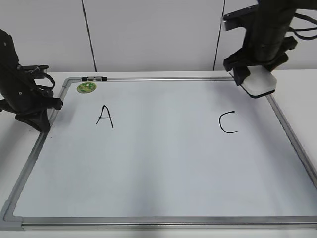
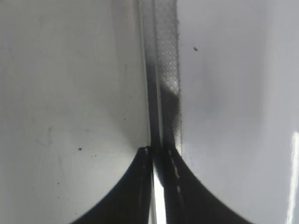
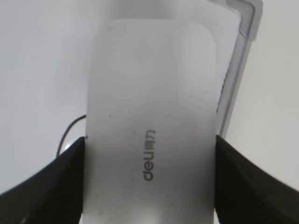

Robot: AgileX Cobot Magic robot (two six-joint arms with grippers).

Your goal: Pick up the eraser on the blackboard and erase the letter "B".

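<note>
eraser (image 1: 259,83): white rounded block, dark underside edge showing; held in the air over the board's far right corner, tilted; in right wrist view it fills the gap between the two black fingers, pressed on both long sides
eraser print: grey "deli" plus two small characters too blurred to read, running along the length of the white face
right gripper (image 3: 149,186): clamped on the eraser, one finger (image 3: 42,186) on each side; arm comes down from top right in the exterior view
left gripper (image 2: 158,161): jaws drawn together with only a thin sliver of light between them, nothing in them; tips sit right over the board's left frame rail
left arm: parked at the left edge of the board, near the "A" side, low over the table (image 1: 297,79)
blackboard (image 1: 163,168): white dry-erase surface, silver-grey frame, grey plastic corner at near left; lies flat on the white table
writing on board: black hand-drawn "A" (image 1: 104,116) at left, black "C" (image 1: 228,123) at right
letter "B": no B visible; middle stretch between A and C shows bare white surface
green magnet (image 1: 86,88): round, at far left corner of the board, print on it too small to read
black mark in right wrist view: thin curved stroke on the board just left of the eraser, partly hidden by the finger
</note>
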